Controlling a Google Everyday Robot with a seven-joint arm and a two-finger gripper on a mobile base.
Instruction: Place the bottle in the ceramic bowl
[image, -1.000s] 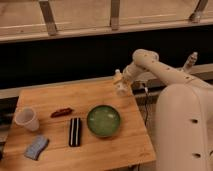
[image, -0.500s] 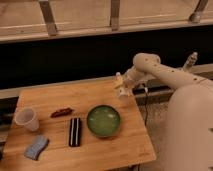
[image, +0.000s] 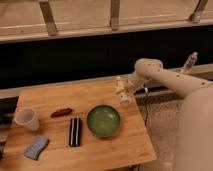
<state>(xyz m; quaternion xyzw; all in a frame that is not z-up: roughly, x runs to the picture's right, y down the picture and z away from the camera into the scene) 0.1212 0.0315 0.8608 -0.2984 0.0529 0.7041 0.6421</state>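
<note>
We see the gripper (image: 123, 91) hanging above the far right part of the wooden table (image: 100, 150), its fingers clamped on the bottle (image: 121, 89), which rides in the air with it and touches no surface. The ceramic bowl (image: 104, 120) sits below the claw and a little nearer to us, slightly to the left, so the load is close to the rim but, as far as we can judge, not yet over the middle of the dish.

The main risk we see is a release from this spot: the bottle could strike the far rim, tip outward and roll off the right table edge, which lies near the claw. A drop from height could also make it bounce out of the shallow glossy bowl or nudge the dish.

The bottle seems to stand roughly upright in the grip, its long axis near vertical with perhaps a slight lean; which end is the cap we cannot tell for sure
</note>
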